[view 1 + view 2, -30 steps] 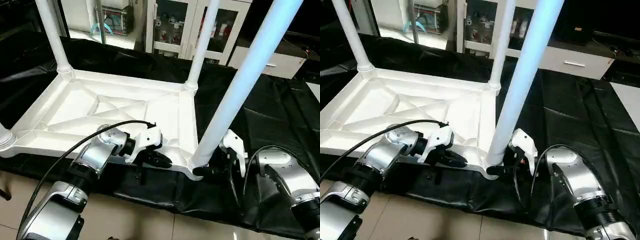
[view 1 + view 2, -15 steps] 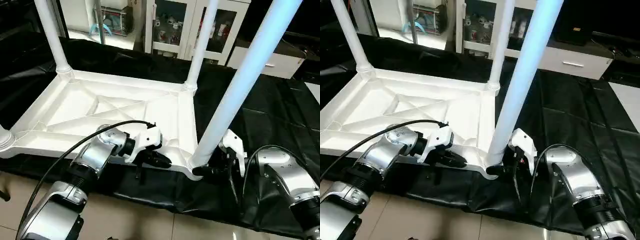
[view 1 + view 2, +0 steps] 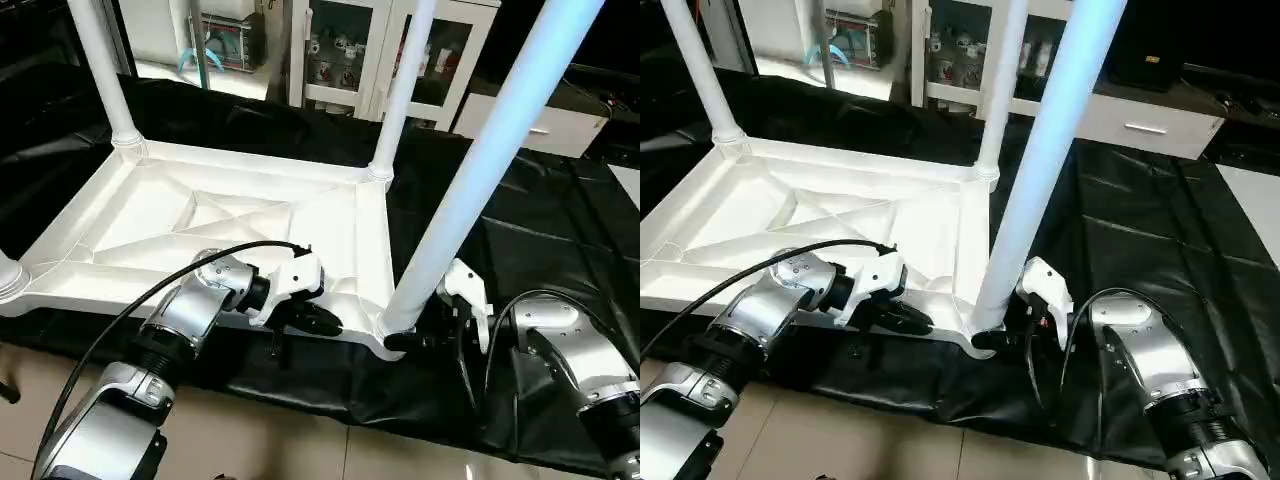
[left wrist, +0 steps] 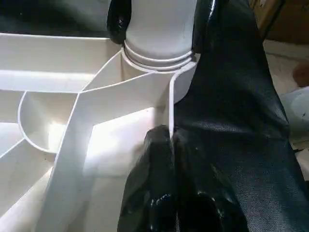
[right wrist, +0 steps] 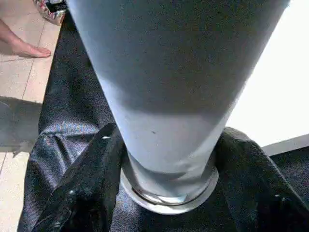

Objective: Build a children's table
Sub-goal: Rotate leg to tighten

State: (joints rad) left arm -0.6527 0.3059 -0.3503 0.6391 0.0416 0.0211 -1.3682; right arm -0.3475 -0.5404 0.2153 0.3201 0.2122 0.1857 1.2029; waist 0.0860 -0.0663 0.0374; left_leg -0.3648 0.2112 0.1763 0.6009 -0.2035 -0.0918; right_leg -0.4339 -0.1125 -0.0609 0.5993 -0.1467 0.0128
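The tabletop [image 3: 230,225] lies upside down on the black sheet [image 3: 530,230] covering the bench, its X-ribbed underside facing up and its long axis running across the robot's front. Four legs stand in its corner sockets, pointing up and out of frame. The near right leg [image 3: 480,170] slants markedly to the right in the eye views as it rises from its socket [image 5: 169,193]. The far right leg [image 3: 400,90] and far left leg [image 3: 105,70] stand close to upright; the near left leg [image 3: 8,275] shows at the picture edge. The left gripper [image 3: 325,322] has its fingers [image 4: 159,193] pressed together, pinching the tabletop's thin near rim. The right gripper [image 3: 415,340] has its fingers [image 5: 87,188] spread around the base of the near right leg, one on each side, holding it.
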